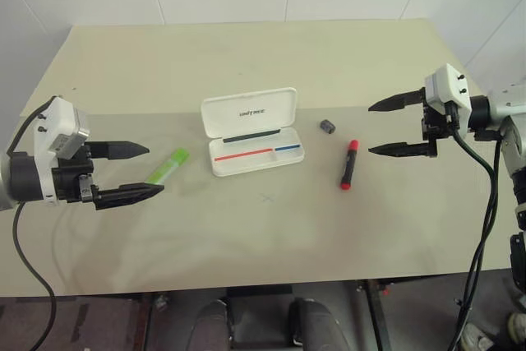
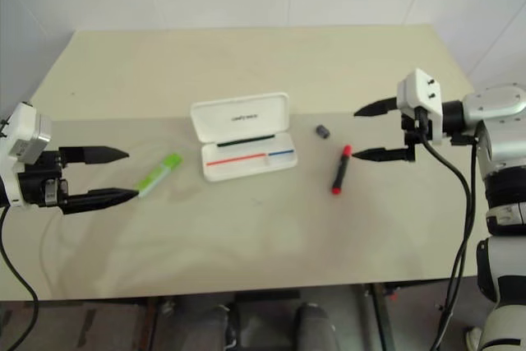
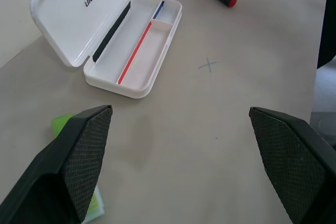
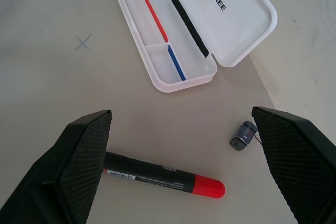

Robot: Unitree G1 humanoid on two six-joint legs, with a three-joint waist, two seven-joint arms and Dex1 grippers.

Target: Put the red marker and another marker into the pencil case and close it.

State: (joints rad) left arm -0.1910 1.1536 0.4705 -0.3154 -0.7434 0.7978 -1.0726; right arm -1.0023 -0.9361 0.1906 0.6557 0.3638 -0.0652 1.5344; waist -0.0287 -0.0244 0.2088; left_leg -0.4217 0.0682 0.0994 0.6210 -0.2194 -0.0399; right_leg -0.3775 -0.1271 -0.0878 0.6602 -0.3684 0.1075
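The white pencil case (image 1: 253,132) lies open in the middle of the table, lid up, its tray with red and blue lines empty. To its right the red marker (image 1: 348,164) rests flat on the table; it also shows as a black barrel with a red cap (image 4: 163,174). The light green highlighter (image 1: 168,165) lies left of the case. My left gripper (image 1: 136,171) hovers open just left of the highlighter. Over the table, right of the red marker, my right gripper (image 1: 386,127) hangs open and holds nothing.
A small dark grey cylinder (image 1: 329,127) sits between the case and the red marker. A faint pencilled cross (image 3: 208,65) marks the table in front of the case. The beige table (image 1: 246,236) ends at its front edge near me.
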